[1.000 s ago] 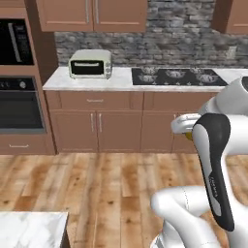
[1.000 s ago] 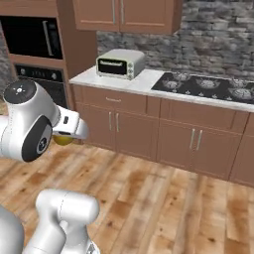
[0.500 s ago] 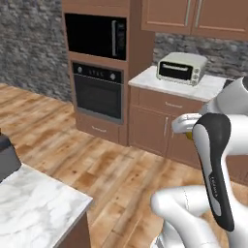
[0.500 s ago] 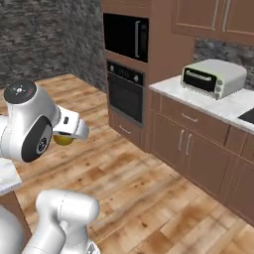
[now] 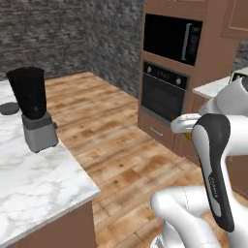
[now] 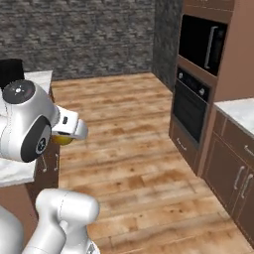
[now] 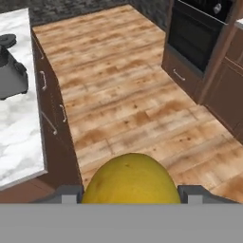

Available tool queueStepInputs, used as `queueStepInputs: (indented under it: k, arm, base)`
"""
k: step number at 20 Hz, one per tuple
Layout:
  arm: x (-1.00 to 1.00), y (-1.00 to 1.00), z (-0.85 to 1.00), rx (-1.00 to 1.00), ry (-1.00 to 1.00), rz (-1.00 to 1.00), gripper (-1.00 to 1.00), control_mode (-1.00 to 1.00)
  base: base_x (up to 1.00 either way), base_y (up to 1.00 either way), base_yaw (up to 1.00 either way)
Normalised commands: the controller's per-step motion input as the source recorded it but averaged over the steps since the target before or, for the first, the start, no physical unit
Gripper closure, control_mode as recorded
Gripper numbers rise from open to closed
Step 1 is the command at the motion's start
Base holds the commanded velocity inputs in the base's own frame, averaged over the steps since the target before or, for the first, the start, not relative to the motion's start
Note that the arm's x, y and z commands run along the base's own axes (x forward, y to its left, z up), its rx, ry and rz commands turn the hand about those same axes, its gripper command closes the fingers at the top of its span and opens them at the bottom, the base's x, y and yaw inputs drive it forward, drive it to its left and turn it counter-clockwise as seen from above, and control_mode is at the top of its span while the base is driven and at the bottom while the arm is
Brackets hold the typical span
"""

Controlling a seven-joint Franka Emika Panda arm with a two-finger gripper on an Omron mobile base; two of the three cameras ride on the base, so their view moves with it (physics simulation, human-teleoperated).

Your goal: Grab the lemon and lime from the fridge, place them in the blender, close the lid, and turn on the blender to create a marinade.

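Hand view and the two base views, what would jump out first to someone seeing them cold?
The lemon looms at the bottom of the hand view, gripped between the fingers above the wooden floor. Next comes the black blender standing on the marble counter at the left of the left base view, with the dark lid lying beside it. The built-in oven sits across the floor.

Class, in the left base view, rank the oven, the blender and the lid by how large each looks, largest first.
1. Blender, though it stands nearer the camera, so its true size against the oven is unsure.
2. Oven.
3. Lid, a small disc on the counter beside the blender.
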Motion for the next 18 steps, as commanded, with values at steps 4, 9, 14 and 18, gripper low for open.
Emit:
queueStepInputs:
  k: [4, 9, 14, 18]
  arm:
    - [0.00, 0.00, 0.00, 0.00, 0.00, 0.00, 1.00, 1.00]
    - [0.00, 0.00, 0.00, 0.00, 0.00, 0.00, 1.00, 1.00]
    - [0.00, 0.00, 0.00, 0.00, 0.00, 0.00, 1.00, 1.00]
    - [0.00, 0.00, 0.00, 0.00, 0.00, 0.00, 1.00, 1.00]
  base:
    - [0.61, -0.46, 0.64]
    - [0.76, -0.40, 0.67]
    - [0.89, -0.42, 0.64]
    - [0.84, -0.58, 0.57]
